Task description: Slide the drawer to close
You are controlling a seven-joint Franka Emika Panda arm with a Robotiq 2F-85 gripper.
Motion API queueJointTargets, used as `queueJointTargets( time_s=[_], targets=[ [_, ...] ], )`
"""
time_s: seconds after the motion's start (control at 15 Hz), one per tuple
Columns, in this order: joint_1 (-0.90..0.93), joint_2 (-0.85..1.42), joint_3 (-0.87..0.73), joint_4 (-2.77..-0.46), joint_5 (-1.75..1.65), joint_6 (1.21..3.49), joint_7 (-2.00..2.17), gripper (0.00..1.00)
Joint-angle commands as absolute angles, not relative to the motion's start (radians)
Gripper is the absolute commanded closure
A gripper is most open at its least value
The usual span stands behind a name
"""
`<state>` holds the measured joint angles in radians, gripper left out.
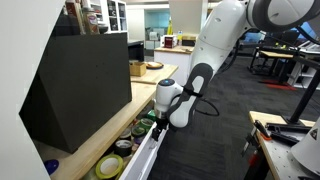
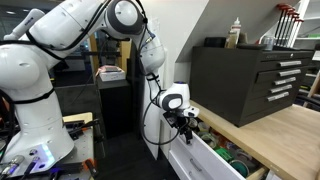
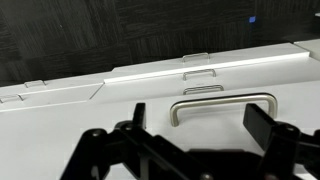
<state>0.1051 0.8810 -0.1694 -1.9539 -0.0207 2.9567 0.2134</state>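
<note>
Tool (image 3: 195, 135) spread wide and empty, close before the handle (image 3: 222, 100) of the drawer (image 1: 150, 158), which stands pulled out from under the table (image 1: 148, 92); best to press squarely on its white front, straight along the runners.

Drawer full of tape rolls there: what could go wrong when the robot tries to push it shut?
1. The jaws stand open on either side of the handle. A push that lands off-centre might skew the drawer so that it jams on its slides.
2. The tape rolls lie loose inside. If one sits high, it could catch under the wooden countertop and stop the drawer short.
</note>
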Motion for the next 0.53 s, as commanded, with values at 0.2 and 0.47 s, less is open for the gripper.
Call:
queueJointTargets(
  time_s=[0.2,0.47],
  targets=[
    [0.036,0.991,-0.115,-1.854,-0.010,3.028,0.144,0.00],
    [0.034,1.001,-0.113,-1.841,-0.019,3.102,0.100,0.00]
  ],
)
